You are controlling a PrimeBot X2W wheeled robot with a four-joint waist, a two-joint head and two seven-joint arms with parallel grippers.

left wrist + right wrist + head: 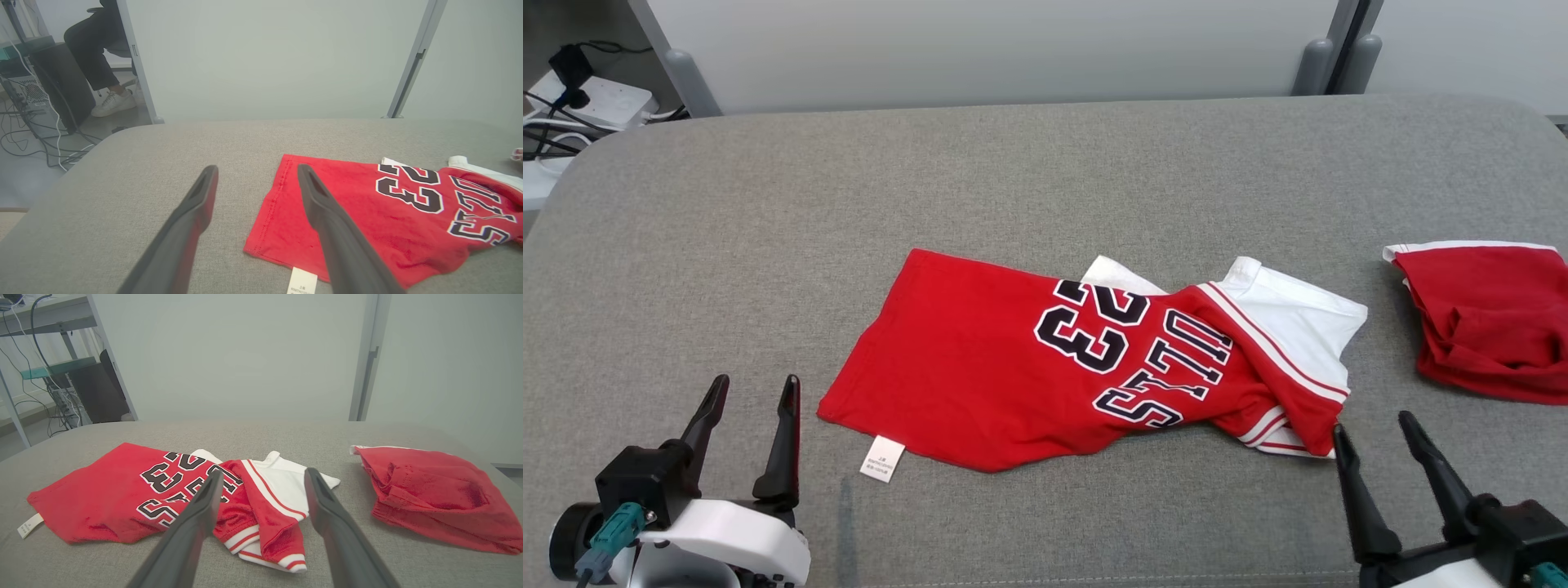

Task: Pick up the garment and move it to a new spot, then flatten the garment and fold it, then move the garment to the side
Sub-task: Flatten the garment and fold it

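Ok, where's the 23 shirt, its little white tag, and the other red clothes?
23 shirt (956, 359), head view, plain red body.
White tag (882, 459), head view, its middle.
Other red clothes (1490, 322), head view, red top layer.

Coarse grey woven cloth covered the table (1045, 163), jersey (980, 367) was soft matt red and white knit, second red garment (1494, 318) looked a rougher matt cloth, left gripper (756, 382) and right gripper (1372, 423) had smooth dark matt plastic fingers.
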